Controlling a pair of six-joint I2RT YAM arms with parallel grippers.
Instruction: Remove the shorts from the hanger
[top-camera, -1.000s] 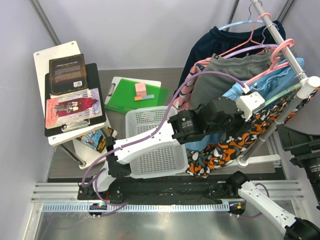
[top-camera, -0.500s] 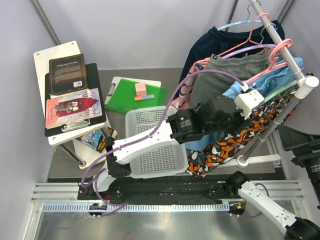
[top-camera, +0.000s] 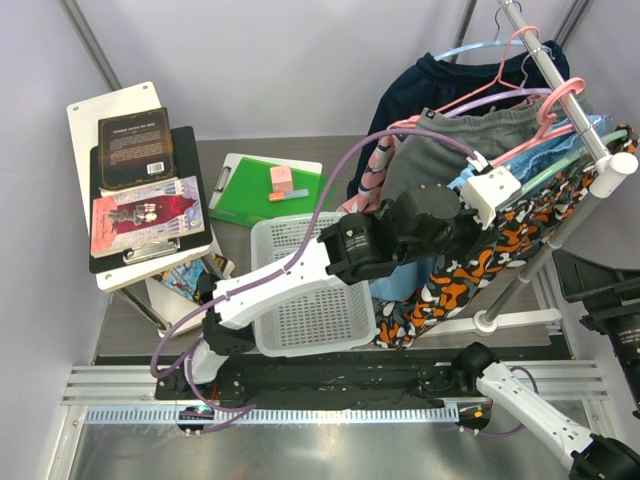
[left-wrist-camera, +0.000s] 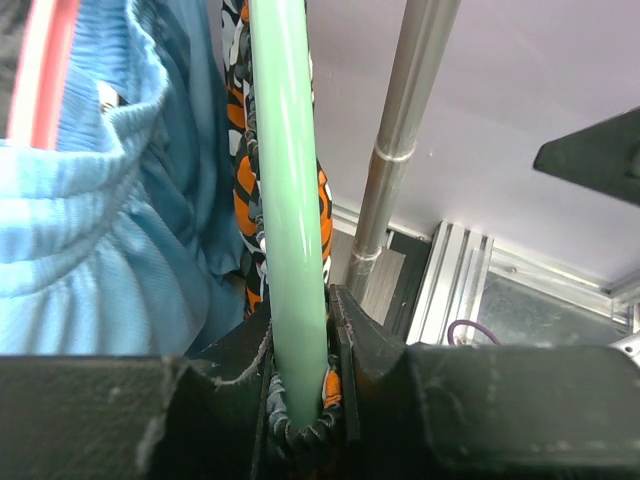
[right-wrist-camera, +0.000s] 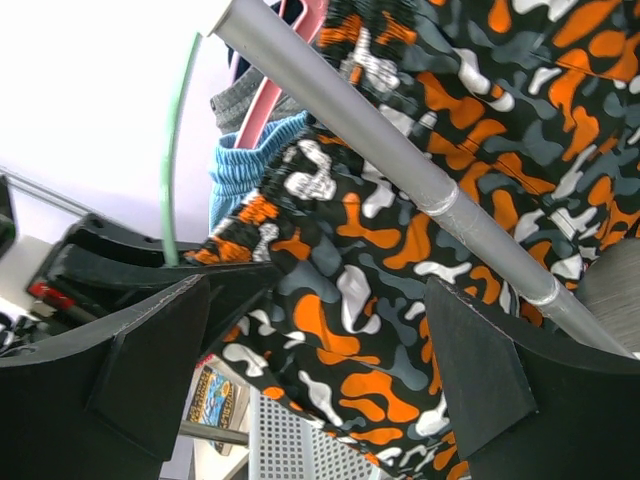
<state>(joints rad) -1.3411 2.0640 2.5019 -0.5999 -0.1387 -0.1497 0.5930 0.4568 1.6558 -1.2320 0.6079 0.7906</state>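
Observation:
The camouflage shorts (top-camera: 465, 275) hang on a pale green hanger (top-camera: 565, 162) at the near end of the rack rail (top-camera: 560, 90). The light blue shorts (top-camera: 545, 152) hang just behind them on a pink hanger (left-wrist-camera: 45, 70). My left gripper (top-camera: 478, 205) is shut on the green hanger's bar (left-wrist-camera: 290, 190), with the camouflage waistband (left-wrist-camera: 250, 250) pinched under it. The light blue shorts also show at the left of the left wrist view (left-wrist-camera: 90, 230). My right gripper (right-wrist-camera: 320, 380) is open and empty beside the camouflage shorts (right-wrist-camera: 400, 230).
Larger grey shorts (top-camera: 450, 150) and a dark navy garment (top-camera: 440, 85) hang further back. A white basket (top-camera: 310, 290) sits under the left arm. A green clipboard (top-camera: 265, 190) and a stand with books (top-camera: 140, 190) are at left. The rack post (left-wrist-camera: 400, 130) rises beside the hanger.
My left gripper has moved a little up and back with the green hanger. The camouflage shorts have swung with it. The right arm has not moved.

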